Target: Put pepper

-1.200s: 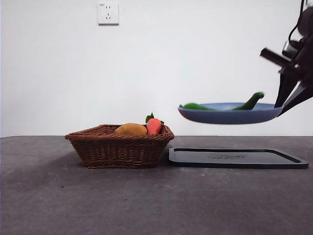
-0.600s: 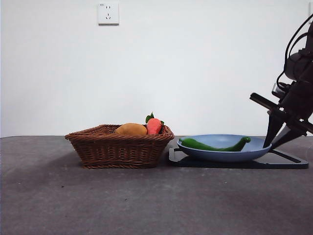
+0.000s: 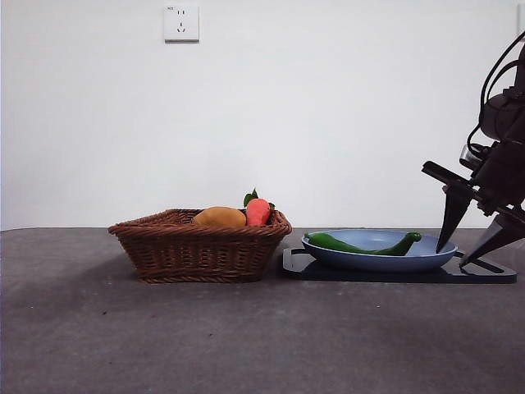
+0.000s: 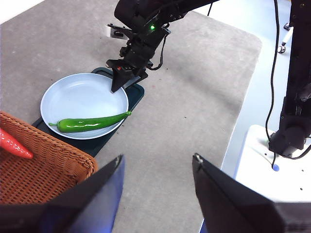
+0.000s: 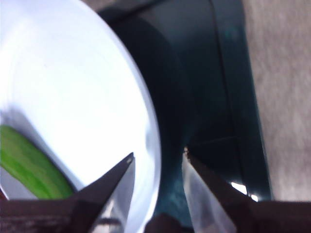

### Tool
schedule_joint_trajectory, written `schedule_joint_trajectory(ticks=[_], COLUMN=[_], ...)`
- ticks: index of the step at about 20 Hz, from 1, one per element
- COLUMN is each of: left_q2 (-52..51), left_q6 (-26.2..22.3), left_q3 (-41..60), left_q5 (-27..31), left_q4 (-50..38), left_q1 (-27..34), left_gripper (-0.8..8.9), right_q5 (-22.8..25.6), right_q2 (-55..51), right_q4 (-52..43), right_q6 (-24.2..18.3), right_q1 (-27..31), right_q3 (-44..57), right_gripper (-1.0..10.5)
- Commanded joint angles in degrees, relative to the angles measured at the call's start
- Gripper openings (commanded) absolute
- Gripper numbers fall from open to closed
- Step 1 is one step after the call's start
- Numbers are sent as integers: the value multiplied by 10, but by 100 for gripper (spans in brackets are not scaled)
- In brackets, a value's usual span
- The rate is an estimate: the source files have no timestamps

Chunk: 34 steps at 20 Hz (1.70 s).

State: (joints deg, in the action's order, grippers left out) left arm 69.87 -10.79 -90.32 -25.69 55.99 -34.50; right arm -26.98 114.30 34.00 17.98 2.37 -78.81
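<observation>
The long dark-green pepper [image 3: 361,245] lies across a pale blue plate [image 3: 377,263], and the plate rests on a flat black tray [image 3: 484,276]. At the plate's right rim my right gripper [image 3: 455,254] is open, one jaw on each side of the rim and not squeezing it. The right wrist view shows that gripper [image 5: 158,154] straddling the plate [image 5: 73,97] edge over the tray [image 5: 214,97], with the pepper [image 5: 29,167] off to one side. My left gripper [image 4: 158,158] hangs high and open with nothing in it, looking down on the pepper [image 4: 90,124] in the plate [image 4: 82,92].
A brown wicker basket [image 3: 201,250] stands left of the tray, holding a yellow-orange fruit [image 3: 219,217] and a red-orange fruit [image 3: 257,212]. In the left wrist view the basket [image 4: 43,165] touches the tray [image 4: 137,93]. A wall socket [image 3: 181,22] is behind.
The plate with the pepper came down from the air onto the tray and settled flat. My right gripper's jaws have spread off the rim.
</observation>
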Motion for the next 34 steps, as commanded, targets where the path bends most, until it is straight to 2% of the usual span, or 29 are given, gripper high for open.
schedule_joint_trajectory(ticks=[1, 3, 6, 8, 10, 13, 14, 16, 18, 21, 25, 34], left_q2=[3, 3, 3, 3, 3, 4, 4, 4, 4, 4, 4, 4], left_q6=[5, 5, 5, 5, 5, 5, 5, 5, 5, 5, 5, 5], left_q3=[-9, -9, -9, -9, -9, -9, -9, -9, -9, -9, -9, -9], left_q5=[-2, -2, -2, -1, 0, 0, 0, 0, 0, 0, 0, 0], left_q4=[-2, -2, 4, 13, 20, 21, 21, 25, 26, 26, 20, 13], left_q1=[-3, -3, -3, -3, -3, -3, -3, -3, -3, -3, -3, -3], left_gripper=[249, 246, 245, 245, 245, 245, 243, 175, 24, 8, 8, 8], right_q5=[5, 5, 3, 3, 4, 4, 4, 3, 3, -1, -1, 1], right_q2=[-39, -98, -206, -276, -339, -426, -449, -482, -503, -510, -510, -510], right_q4=[9, 32, 114, 186, 254, 332, 352, 386, 408, 411, 410, 410], right_q6=[-19, -36, -89, -133, -159, -180, -182, -205, -228, -218, -160, -161], right_q1=[3, 2, -4, -24, -48, -100, -118, -152, -172, -179, -178, -178], right_q3=[-13, -13, -13, -13, -13, -13, -13, -13, -13, -13, -13, -13], right_gripper=[185, 184, 183, 182, 181, 176, 140, 9, 6, 10, 10, 10])
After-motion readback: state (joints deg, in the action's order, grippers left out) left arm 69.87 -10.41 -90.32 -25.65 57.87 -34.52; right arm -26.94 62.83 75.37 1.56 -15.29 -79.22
